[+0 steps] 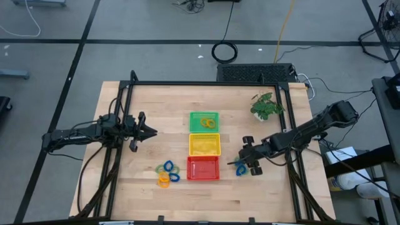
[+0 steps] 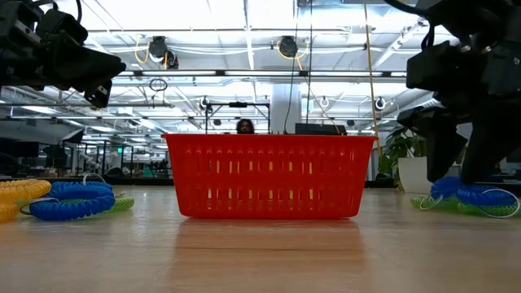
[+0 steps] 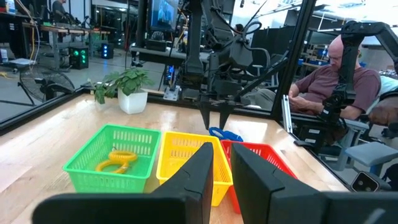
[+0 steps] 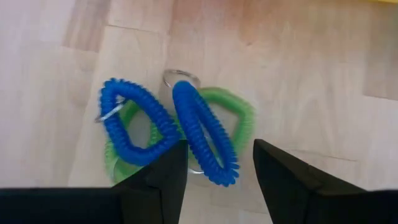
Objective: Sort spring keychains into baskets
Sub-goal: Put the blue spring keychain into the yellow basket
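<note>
I have the right claw (image 4: 214,165) open, fingers straddling a blue spring keychain (image 4: 202,134) that lies on a green one (image 4: 239,118) on the bench (image 1: 125,187), just right of the red basket (image 1: 204,169). Left claw (image 1: 150,132) waits left of the baskets, fingers parted, empty. Green basket (image 1: 204,121) holds keychains; yellow basket (image 1: 204,144) sits between. More keychains (image 1: 167,174) are piled left of red.
</note>
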